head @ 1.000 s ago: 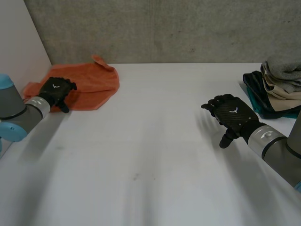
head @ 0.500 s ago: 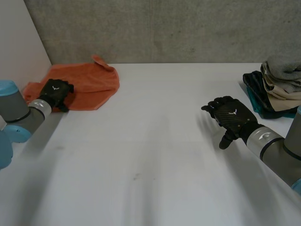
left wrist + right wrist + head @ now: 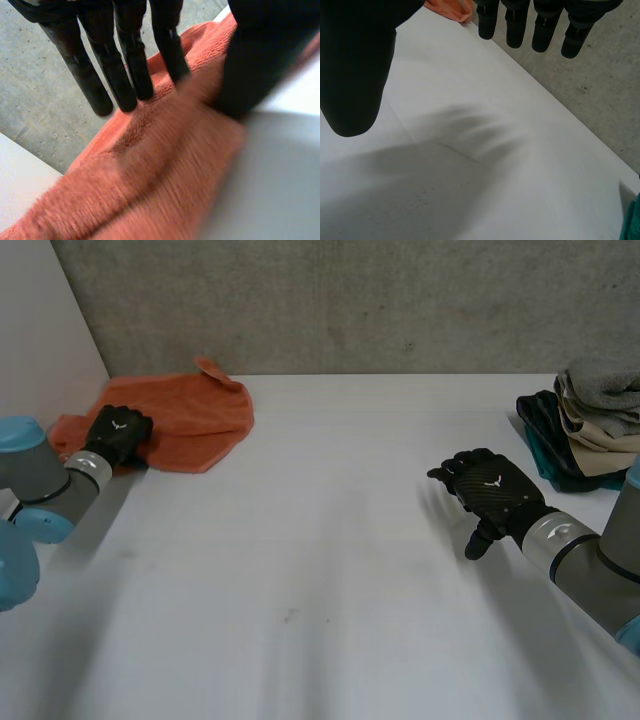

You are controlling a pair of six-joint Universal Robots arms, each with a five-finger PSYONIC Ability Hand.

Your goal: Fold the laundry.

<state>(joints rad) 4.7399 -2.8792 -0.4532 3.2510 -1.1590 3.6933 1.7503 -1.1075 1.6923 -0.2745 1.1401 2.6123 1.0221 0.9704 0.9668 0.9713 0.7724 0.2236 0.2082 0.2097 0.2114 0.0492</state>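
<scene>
Orange towel [image 3: 195,415] lies crumpled in the far left corner of the white bench [image 3: 320,570], close to the grey wall behind it and the pale side wall on the left, with one corner flipped up at its far edge. The left hand [image 3: 118,433] sits on the towel's near left edge, with the arm reaching in from the left. In the left wrist view the fingers [image 3: 131,65] are nearly straight, with their tips down on the towel [image 3: 150,170], while the thumb [image 3: 260,65] bears on the edge where cloth meets bench. A ridge of cloth is bunched up and pinched between fingers and thumb.

The right hand [image 3: 492,490] is well apart from the towel, over bare bench on the right side, palm down. Its fingers [image 3: 515,25] hang loose and spread, with the thumb [image 3: 355,65] held off to one side. It holds nothing and is clear of the surface. A stack of folded clothes [image 3: 590,425] rests at the far right edge of the bench, just beyond that hand: grey on top, beige under it, dark teal and black at the bottom.
</scene>
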